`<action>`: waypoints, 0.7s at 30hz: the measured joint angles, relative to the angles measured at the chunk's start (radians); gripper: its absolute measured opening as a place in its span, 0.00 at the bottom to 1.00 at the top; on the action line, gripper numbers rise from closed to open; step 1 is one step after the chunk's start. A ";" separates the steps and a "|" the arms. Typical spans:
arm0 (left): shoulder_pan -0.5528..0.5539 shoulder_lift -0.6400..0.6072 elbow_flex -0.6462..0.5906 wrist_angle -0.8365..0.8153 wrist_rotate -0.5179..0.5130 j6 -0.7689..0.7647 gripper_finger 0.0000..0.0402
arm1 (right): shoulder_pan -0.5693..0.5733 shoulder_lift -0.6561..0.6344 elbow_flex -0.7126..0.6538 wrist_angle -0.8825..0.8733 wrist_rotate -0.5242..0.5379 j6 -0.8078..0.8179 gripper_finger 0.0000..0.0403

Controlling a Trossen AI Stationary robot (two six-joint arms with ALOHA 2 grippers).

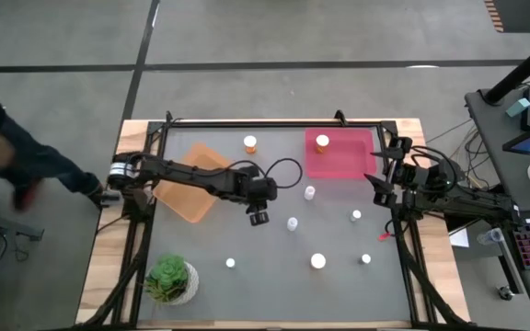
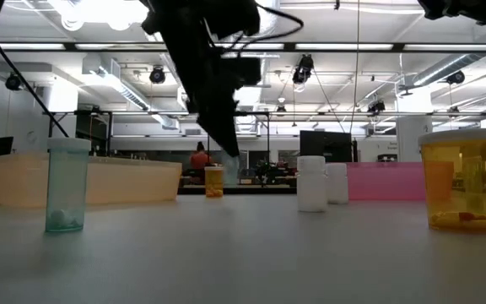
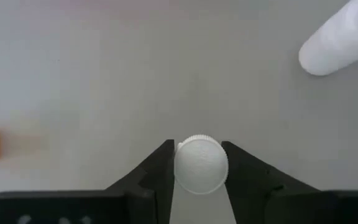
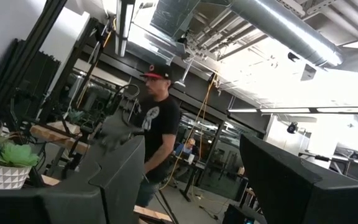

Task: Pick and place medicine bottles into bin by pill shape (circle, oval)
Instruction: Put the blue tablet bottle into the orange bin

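Now my left claw (image 3: 199, 163), mid-frame in the high view, grips a white-capped bottle (image 3: 201, 163) between its fingers, so the pick looks done, and next I'd judge pill shape and carry it up to a bin, while my open right claw (image 4: 191, 180) waits at right.

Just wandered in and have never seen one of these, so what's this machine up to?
It is sorting small medicine bottles into bins. The left gripper, out over the middle of the table, has closed its fingers on a white-capped bottle. The right gripper waits at the table's right edge. One bottle already sits in the pink bin; the orange bin looks empty. Several bottles remain scattered.
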 joint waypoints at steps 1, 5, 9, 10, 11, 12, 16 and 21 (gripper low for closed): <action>0.005 -0.019 0.000 -0.009 0.000 -0.001 0.25 | 0.000 0.000 0.000 0.000 0.000 0.000 0.64; 0.039 -0.110 -0.002 -0.078 -0.031 -0.002 0.24 | 0.000 0.000 0.000 0.000 0.001 0.000 0.64; 0.095 -0.212 -0.015 -0.149 -0.061 -0.024 0.24 | 0.000 0.000 0.000 -0.001 0.004 0.000 0.64; 0.111 -0.233 -0.020 -0.169 -0.075 -0.034 0.24 | 0.000 0.001 0.000 -0.001 0.006 0.000 0.64; 0.127 -0.258 -0.028 -0.187 -0.088 -0.048 0.24 | 0.000 0.002 0.000 -0.001 0.009 0.000 0.64; 0.147 -0.285 -0.038 -0.200 -0.092 -0.060 0.24 | -0.001 0.002 0.000 -0.002 0.013 0.000 0.64; 0.222 -0.392 -0.126 -0.211 -0.109 -0.124 0.23 | -0.002 0.002 0.000 -0.007 0.025 -0.002 0.64; 0.324 -0.514 -0.271 -0.222 -0.133 -0.210 0.23 | -0.002 0.006 0.000 -0.009 0.026 -0.007 0.64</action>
